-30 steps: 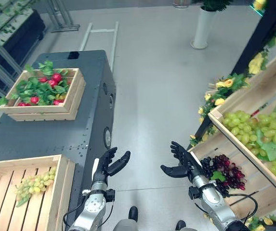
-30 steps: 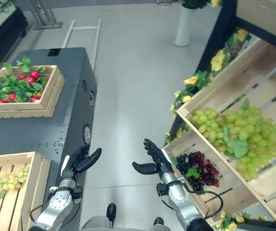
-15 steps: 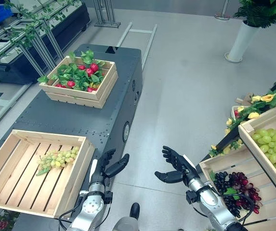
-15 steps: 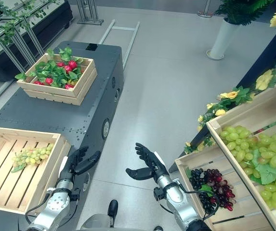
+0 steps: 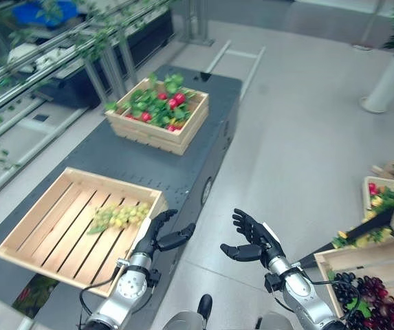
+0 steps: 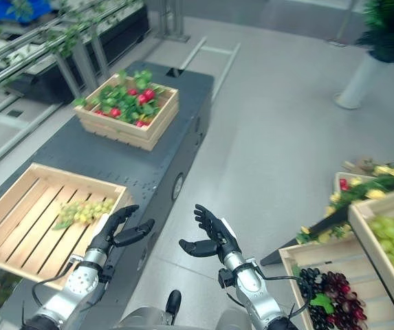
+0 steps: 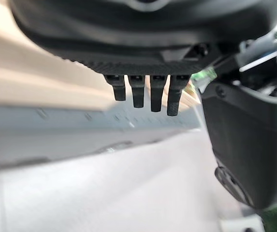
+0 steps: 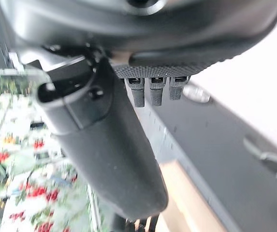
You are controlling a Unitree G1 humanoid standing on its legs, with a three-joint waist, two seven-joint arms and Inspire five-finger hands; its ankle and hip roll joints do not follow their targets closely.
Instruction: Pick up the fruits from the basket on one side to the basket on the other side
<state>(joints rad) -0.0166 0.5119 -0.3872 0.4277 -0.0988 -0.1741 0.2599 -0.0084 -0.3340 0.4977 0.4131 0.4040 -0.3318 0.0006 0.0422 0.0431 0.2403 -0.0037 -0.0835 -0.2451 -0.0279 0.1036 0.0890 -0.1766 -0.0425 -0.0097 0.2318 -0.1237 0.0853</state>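
Dark platform (image 5: 107,155) — two wooden crates on it: near crate (image 5: 52,230), far crate (image 5: 157,132).

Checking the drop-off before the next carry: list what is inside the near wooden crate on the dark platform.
The near wooden crate holds one bunch of green grapes lying on its slatted floor near the right wall. The other slats are bare; whatever is beneath the bunch is hidden.

Left robot hand (image 5: 157,237) raised, fingers relaxed, thumb out, holding nothing, right robot hand (image 5: 253,237) alongside, fingers spread, palm inward

2 head eyes look down – share crate (image 5: 80,227); wrist views close.
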